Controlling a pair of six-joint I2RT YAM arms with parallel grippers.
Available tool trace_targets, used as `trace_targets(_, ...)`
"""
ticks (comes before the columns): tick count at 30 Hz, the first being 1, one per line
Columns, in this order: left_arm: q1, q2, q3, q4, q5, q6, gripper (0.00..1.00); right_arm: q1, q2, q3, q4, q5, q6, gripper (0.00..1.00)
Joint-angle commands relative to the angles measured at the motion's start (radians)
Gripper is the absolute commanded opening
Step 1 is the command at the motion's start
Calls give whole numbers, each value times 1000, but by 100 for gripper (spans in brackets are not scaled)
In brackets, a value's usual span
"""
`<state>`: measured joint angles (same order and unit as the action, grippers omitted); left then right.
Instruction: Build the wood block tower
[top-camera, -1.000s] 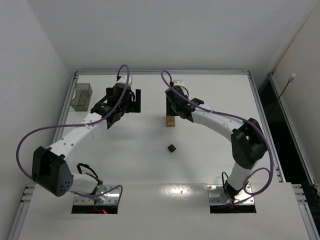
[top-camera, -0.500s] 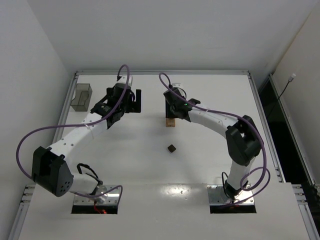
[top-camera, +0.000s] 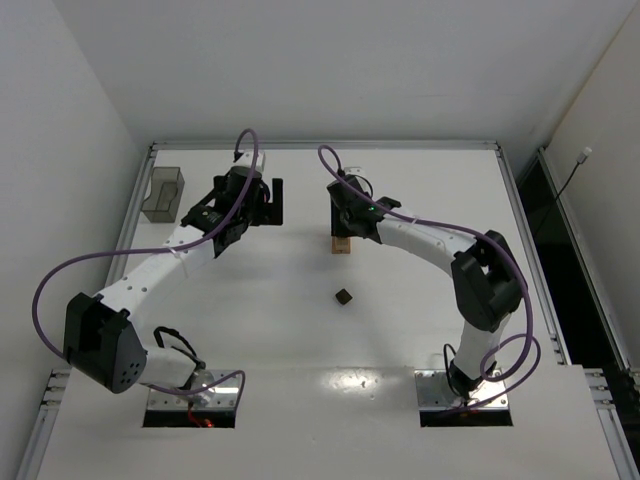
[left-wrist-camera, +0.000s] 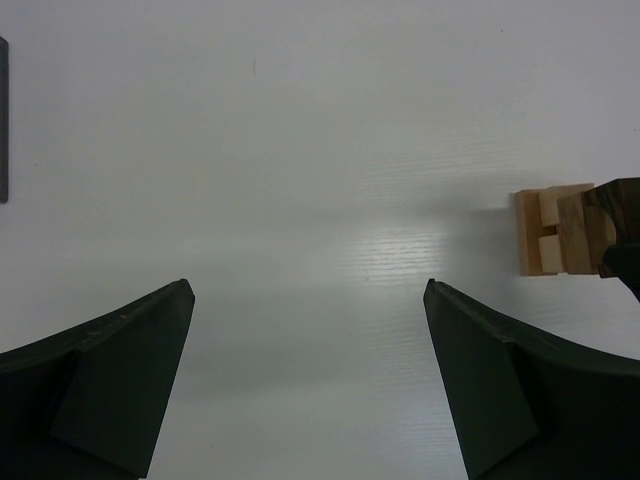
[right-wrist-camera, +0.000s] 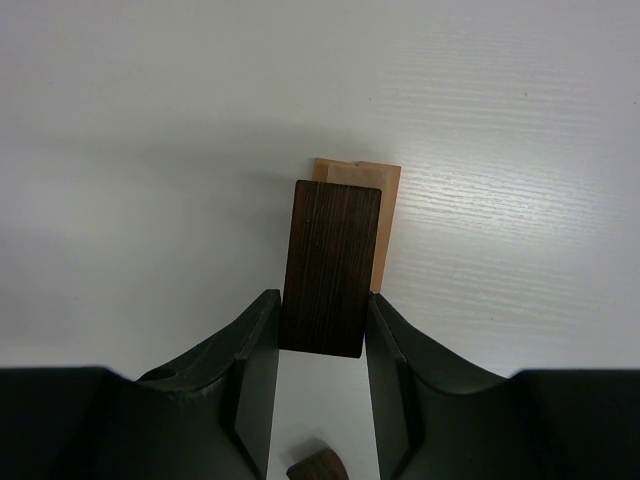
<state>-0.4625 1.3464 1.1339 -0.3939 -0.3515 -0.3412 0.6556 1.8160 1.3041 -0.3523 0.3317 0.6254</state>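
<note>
Presently, right claw (right-wrist-camera: 320, 305) pinching dark bar (right-wrist-camera: 331, 250) over wood block tower (right-wrist-camera: 388, 225), left claw (left-wrist-camera: 308, 288) spread wide nearby

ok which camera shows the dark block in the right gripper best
The right wrist view: the dark block fills the centre, pinched by the right gripper over the tan stack. The left wrist view catches only a dark sliver at its right edge; in the top view the gripper hides it.

tower (top-camera: 342, 245) stands about mid counter (top-camera: 250, 310), loose block (top-camera: 343, 296) near it on the front side, bin (top-camera: 163, 195) way off in the far left corner
</note>
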Motion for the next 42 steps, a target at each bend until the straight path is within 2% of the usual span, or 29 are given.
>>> trace_targets(1, 12, -6, 6, 40, 16, -13, 100, -5, -4, 23, 16, -2, 22, 0)
trace_targets(42, 12, 31, 15, 40, 54, -13, 100, -34, -4, -6, 44, -43, -33, 0)
